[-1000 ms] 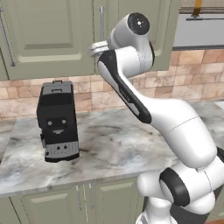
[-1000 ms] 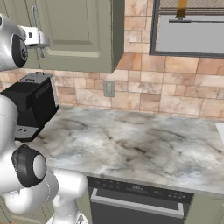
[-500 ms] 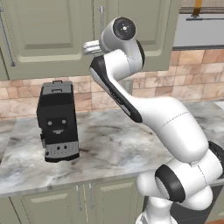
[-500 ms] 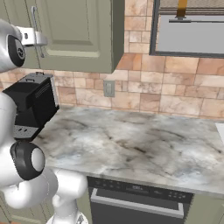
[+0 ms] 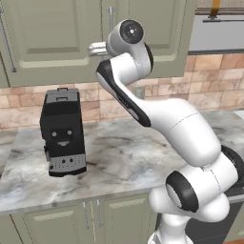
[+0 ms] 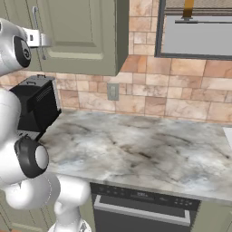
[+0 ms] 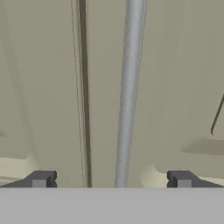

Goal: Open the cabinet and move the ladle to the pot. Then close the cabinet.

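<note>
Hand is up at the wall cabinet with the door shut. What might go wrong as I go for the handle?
1. The hand is open with the bar handle between its fingertips, slightly right of centre; closing unevenly may give a skewed grip.
2. The cabinet door seam runs just left of the handle, so drift could jam a fingertip against the neighbouring door.
3. The coffee machine stands below the arm; a wide pull could bring the elbow near it.

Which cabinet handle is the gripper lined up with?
The long silver bar handle on the upper cabinet door right of the seam; it runs between the open gripper fingertips. The far-left handle isn't near.
</note>
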Available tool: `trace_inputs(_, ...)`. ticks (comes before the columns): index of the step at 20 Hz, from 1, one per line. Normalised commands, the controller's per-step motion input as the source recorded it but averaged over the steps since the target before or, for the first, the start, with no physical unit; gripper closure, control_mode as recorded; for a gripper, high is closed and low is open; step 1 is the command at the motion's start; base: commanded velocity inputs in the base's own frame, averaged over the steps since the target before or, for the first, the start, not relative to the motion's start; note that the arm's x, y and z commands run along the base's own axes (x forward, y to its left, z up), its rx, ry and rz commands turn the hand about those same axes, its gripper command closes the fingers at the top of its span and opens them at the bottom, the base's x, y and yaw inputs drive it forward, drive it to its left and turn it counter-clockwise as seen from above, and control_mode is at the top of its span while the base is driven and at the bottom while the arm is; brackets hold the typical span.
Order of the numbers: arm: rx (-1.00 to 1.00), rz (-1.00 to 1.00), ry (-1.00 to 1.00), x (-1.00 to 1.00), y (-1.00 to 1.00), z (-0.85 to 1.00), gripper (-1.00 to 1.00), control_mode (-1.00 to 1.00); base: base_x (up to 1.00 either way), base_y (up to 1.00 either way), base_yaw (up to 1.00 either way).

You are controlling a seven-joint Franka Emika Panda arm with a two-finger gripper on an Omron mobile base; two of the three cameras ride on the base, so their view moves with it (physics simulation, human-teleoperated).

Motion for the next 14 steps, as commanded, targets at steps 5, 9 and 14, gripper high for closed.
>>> trace_inputs(5,0.0,0.0,0.0,0.43,-0.02,0.0,-1.0,-1.0,0.0,0.0,0.0)
trace_inputs(9,0.0,0.0,0.0,0.47,0.0,0.0,-1.0,-1.0,0.0,0.0,0.0)
trace_inputs(14,0.0,0.0,0.0,0.44,0.0,0.0,-1.0,-1.0,0.0,0.0,0.0)
